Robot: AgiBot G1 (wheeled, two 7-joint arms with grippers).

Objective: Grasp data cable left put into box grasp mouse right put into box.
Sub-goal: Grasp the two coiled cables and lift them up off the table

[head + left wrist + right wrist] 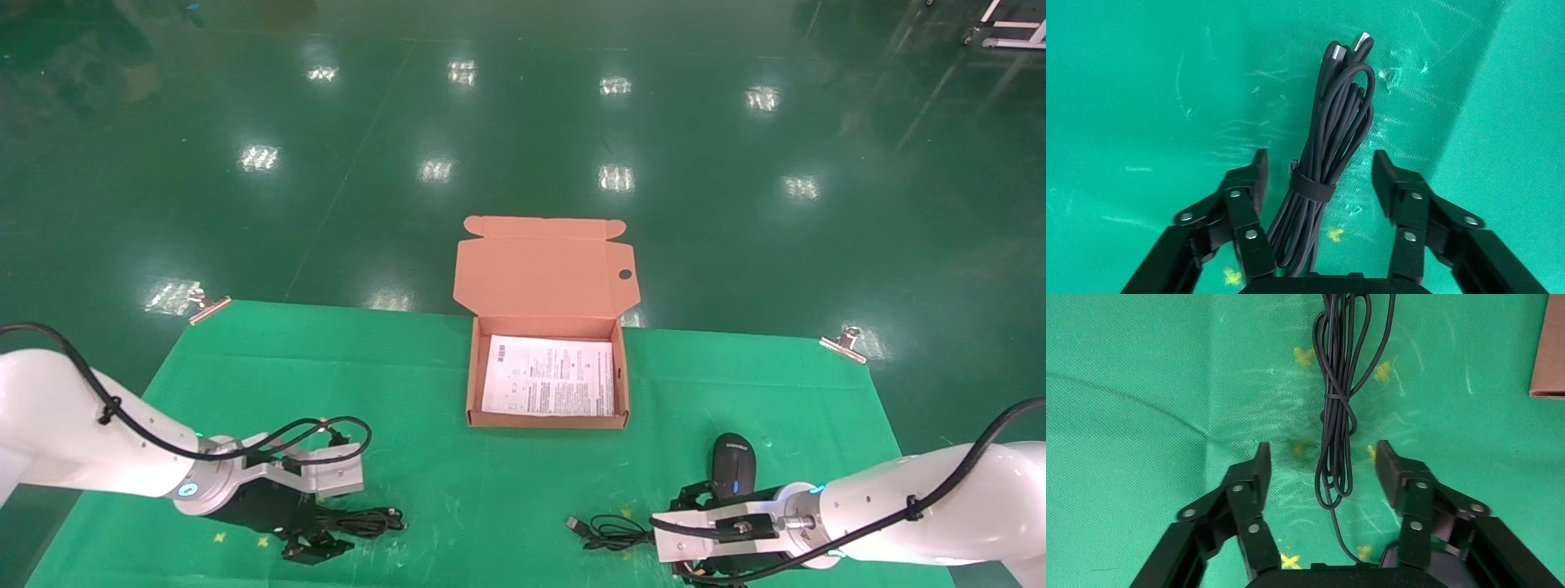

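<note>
The box (472,384) lies open at the table's middle, lid (543,265) folded back, a printed sheet inside. The data cable (364,521) lies at the front left as a strapped black bundle. In the left wrist view my open left gripper (1318,168) straddles the cable (1333,128), fingers apart from it on both sides. The mouse (733,465) lies at the front right, scroll wheel blue, its cord (609,531) coiled to its left. My right gripper (1321,459) is open over the cord (1337,410), with the mouse (1389,558) partly hidden behind one finger.
A green cloth (523,474) covers the table, held by metal clips at the back corners (208,304) (846,341). Yellow cross marks dot the cloth near both grippers. A corner of the box (1551,349) shows in the right wrist view. Glossy green floor lies beyond.
</note>
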